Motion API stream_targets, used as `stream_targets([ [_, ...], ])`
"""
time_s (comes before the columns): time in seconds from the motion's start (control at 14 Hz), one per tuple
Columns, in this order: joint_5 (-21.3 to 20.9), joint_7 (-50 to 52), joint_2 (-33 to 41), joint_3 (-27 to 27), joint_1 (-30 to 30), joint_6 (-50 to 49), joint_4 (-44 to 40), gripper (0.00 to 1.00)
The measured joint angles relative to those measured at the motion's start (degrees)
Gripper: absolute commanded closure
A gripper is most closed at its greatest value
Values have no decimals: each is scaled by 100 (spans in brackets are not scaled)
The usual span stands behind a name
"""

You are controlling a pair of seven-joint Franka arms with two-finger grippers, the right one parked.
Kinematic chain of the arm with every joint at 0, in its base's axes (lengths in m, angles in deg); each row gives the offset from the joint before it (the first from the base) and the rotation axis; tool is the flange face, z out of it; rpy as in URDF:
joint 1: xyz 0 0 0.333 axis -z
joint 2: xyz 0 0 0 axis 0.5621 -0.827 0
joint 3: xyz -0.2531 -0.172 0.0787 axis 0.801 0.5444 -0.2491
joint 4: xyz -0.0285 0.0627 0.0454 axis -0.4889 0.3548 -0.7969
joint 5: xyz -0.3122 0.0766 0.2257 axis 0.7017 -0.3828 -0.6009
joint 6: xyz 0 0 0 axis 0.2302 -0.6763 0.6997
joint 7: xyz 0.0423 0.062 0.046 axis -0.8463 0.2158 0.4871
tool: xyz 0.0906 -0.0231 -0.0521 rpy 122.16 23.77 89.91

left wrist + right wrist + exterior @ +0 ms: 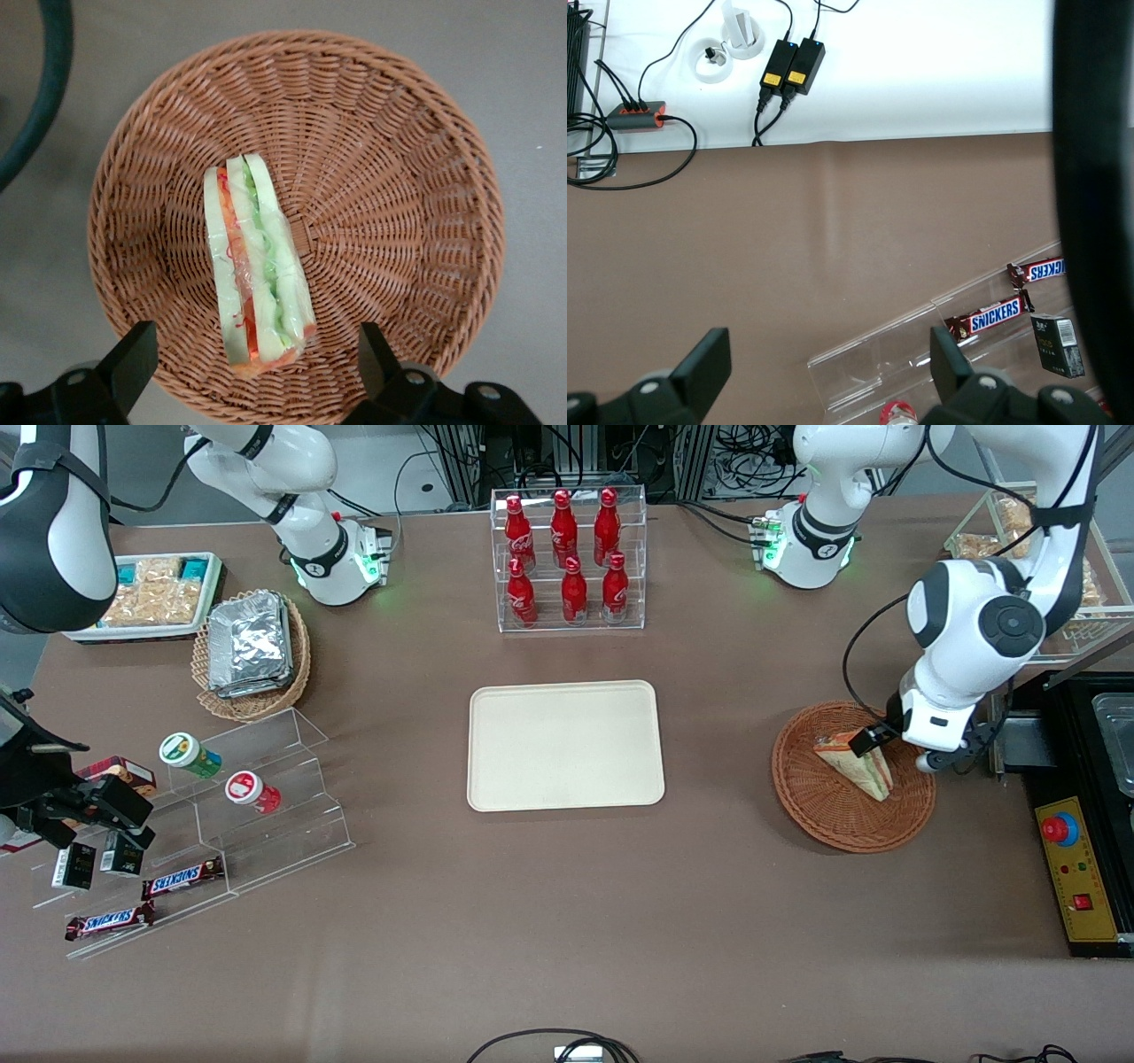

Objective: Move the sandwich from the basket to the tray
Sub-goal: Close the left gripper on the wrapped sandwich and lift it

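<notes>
My working arm: glossy white shells, rounded, with black joint bands and a round dark grey cap on the big joint. Black cable loops along its links. Base white, with a green light at its collar. My gripper ends in black, wedge-shaped fingers on dark blocks, each block carrying a round grey screw head.

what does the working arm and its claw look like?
Left arm: glossy white rounded shells, dark grey round joint caps, black bands at the joints, green light at its base, and a black cable looping down to the wrist. Its claw, open above the sandwich in the basket, has two black wedge-shaped fingers on black mounts with silver screws.
</notes>
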Motion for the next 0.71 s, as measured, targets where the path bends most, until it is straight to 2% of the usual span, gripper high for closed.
stream_targets([
  [0.71,0,640,-838,-18,0,690,38,1],
])
